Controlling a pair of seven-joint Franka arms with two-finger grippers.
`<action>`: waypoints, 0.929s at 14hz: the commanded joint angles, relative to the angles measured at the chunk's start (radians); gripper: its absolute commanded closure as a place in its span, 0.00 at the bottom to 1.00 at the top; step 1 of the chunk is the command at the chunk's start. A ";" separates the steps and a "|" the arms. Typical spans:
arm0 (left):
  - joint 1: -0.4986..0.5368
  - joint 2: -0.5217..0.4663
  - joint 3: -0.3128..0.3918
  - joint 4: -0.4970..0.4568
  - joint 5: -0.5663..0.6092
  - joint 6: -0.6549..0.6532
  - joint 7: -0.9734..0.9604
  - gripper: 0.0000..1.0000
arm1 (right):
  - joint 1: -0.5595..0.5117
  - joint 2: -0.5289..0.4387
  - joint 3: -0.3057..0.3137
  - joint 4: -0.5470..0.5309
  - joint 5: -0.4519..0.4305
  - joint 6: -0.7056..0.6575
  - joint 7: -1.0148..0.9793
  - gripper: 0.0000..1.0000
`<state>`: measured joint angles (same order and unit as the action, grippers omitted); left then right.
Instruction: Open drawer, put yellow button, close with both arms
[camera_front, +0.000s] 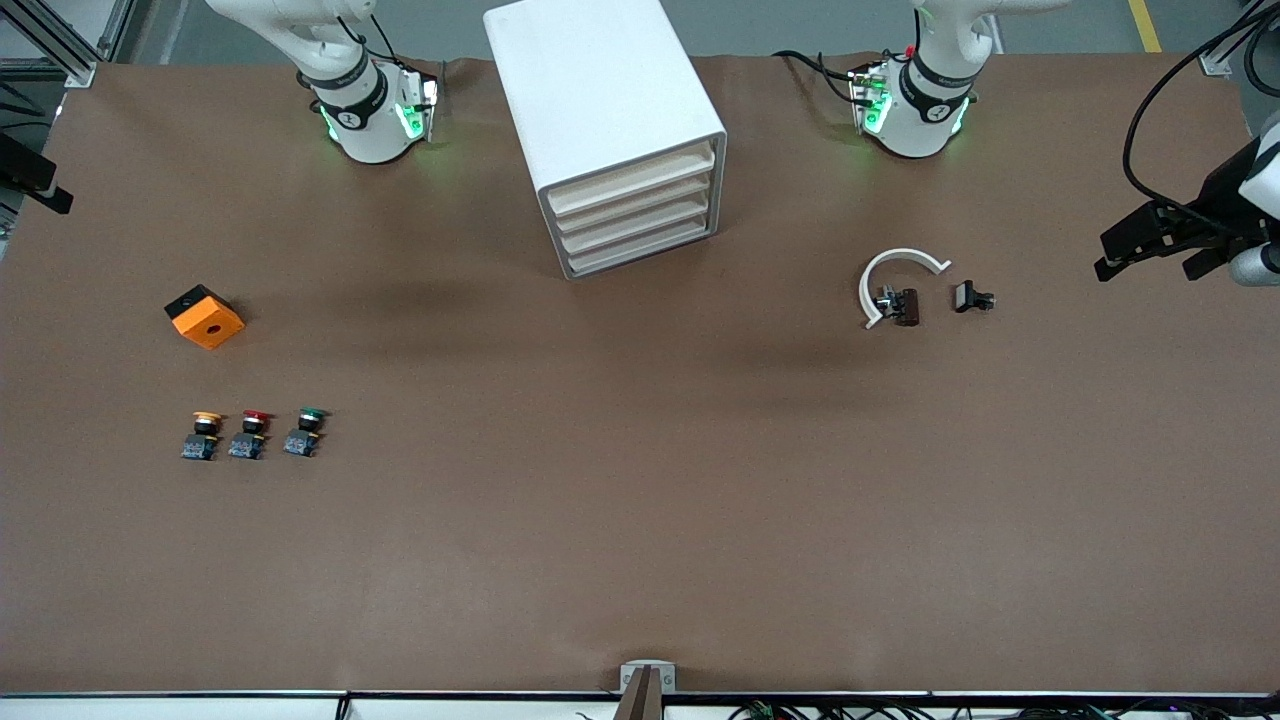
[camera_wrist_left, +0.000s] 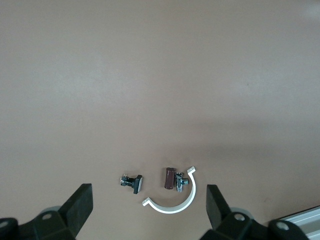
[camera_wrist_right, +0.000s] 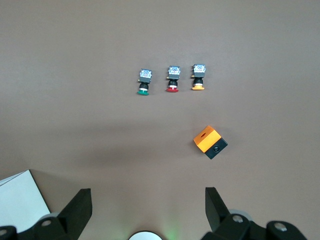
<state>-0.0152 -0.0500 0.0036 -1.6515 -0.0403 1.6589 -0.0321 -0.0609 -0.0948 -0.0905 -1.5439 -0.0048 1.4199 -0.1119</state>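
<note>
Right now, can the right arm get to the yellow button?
Probably yes. The yellow button stands at the right arm's end of the table, nothing on top, red button close beside it. The right pincer is open, up high.

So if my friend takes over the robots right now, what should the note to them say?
Left gripper: open, holding nothing, up over the white curved clip at the left arm's end of the table.
Right gripper: open, holding nothing, up over bare table at the right arm's end.
The drawer, top of four, is shut.
The yellow button stands at the right arm's end, in a row with the red button and green button.
Done: nothing yet.
Left: open drawer, put yellow button in, close it with both arms.
</note>
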 joint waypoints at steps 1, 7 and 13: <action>0.004 0.015 -0.005 0.024 0.025 -0.018 0.001 0.00 | -0.005 -0.022 0.001 -0.022 0.013 0.004 -0.012 0.00; 0.004 0.019 -0.005 0.025 0.023 -0.019 -0.012 0.00 | -0.005 -0.022 0.001 -0.022 0.013 0.004 -0.012 0.00; 0.011 0.064 0.002 0.024 0.023 -0.033 -0.011 0.00 | -0.005 -0.022 0.001 -0.022 0.013 0.004 -0.012 0.00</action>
<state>-0.0082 -0.0199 0.0073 -1.6518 -0.0403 1.6524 -0.0342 -0.0609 -0.0948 -0.0904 -1.5440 -0.0048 1.4199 -0.1120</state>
